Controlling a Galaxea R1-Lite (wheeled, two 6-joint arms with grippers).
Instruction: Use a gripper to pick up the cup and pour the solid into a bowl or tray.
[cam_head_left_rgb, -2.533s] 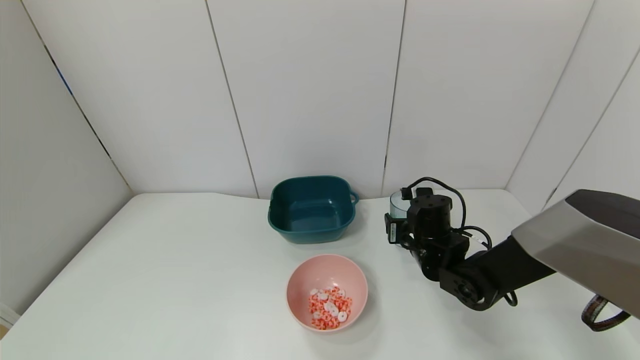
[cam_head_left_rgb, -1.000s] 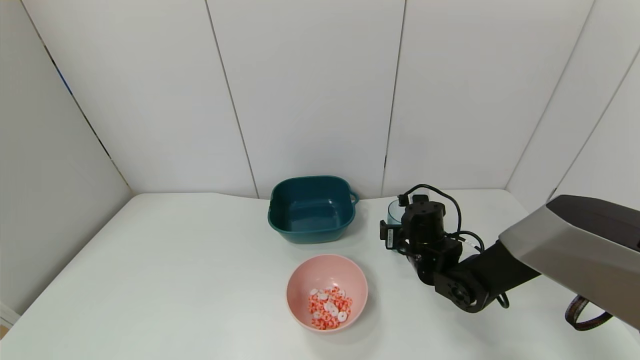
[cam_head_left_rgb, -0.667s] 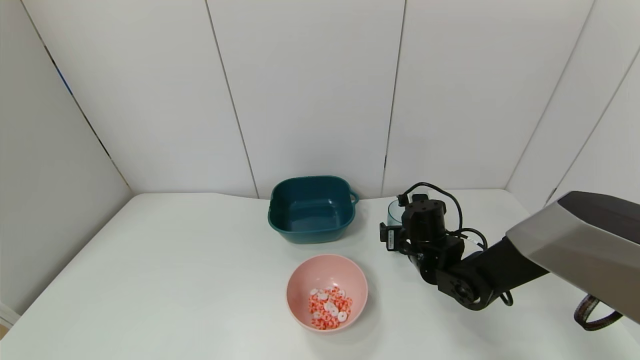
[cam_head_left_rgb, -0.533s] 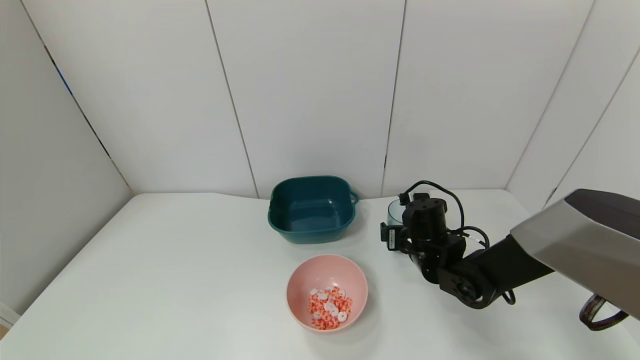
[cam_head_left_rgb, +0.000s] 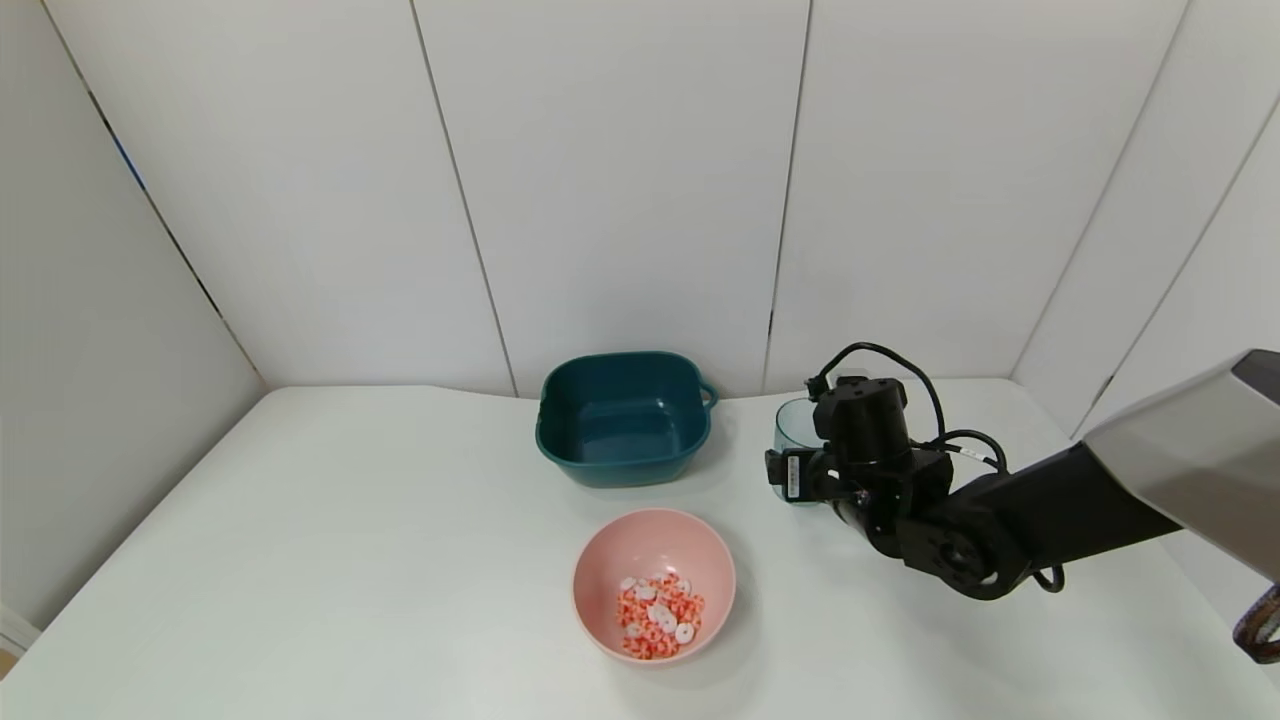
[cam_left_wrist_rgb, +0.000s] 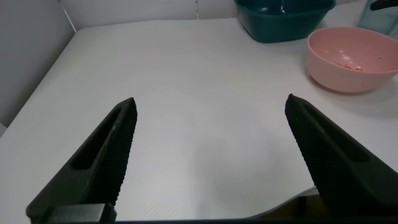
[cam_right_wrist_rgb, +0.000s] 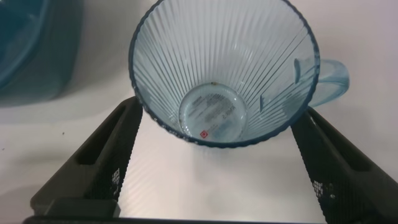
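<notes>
The light-blue ribbed cup (cam_head_left_rgb: 795, 428) stands upright and empty on the white table, right of the teal tub. In the right wrist view the cup (cam_right_wrist_rgb: 224, 68) shows from above, its handle to one side. My right gripper (cam_head_left_rgb: 812, 462) is open, with its two black fingers (cam_right_wrist_rgb: 118, 149) wide on either side of the cup and apart from it. The pink bowl (cam_head_left_rgb: 600, 548) sits at the front middle and holds the red-orange and white solid (cam_head_left_rgb: 657, 615). My left gripper (cam_left_wrist_rgb: 209, 104) is open and empty over the table's near left part.
A dark teal square tub (cam_head_left_rgb: 625, 420) with a handle stands empty at the back middle, close to the cup; it also shows in the right wrist view (cam_right_wrist_rgb: 31, 50). White wall panels close the table at the back and both sides. The bowl (cam_left_wrist_rgb: 323, 59) shows in the left wrist view.
My right arm has shifted a little to the right and back, so more of the cup shows. The cup, the bowl and the solid have stayed in place.
</notes>
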